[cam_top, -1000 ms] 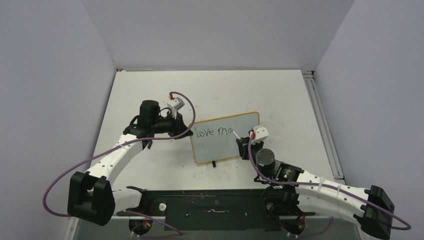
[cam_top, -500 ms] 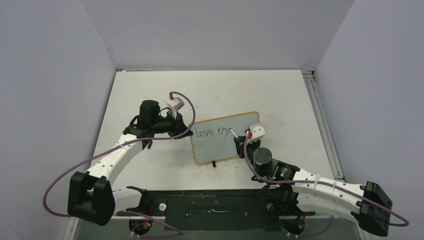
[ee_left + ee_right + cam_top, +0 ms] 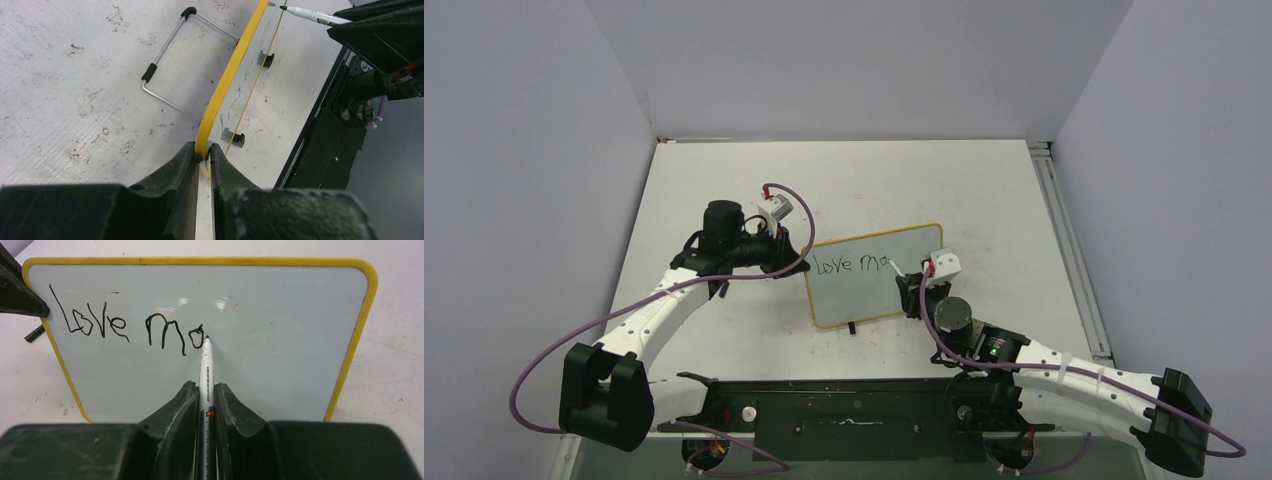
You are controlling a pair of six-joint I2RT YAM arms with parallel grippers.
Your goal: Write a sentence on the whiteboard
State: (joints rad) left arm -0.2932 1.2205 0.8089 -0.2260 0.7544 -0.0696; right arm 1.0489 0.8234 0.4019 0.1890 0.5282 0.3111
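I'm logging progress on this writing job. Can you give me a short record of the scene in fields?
Whiteboard: upright on the table, yellow frame
Left pincer: shut on the whiteboard's frame edge
Right pincer: shut on the marker
Marker tip: at the board surface, beside the last letter
Sentence: unfinished, reads "Love ma"

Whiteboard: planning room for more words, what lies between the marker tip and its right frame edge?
Only bare board surface, in the right wrist view, from the marker tip to the whiteboard frame.
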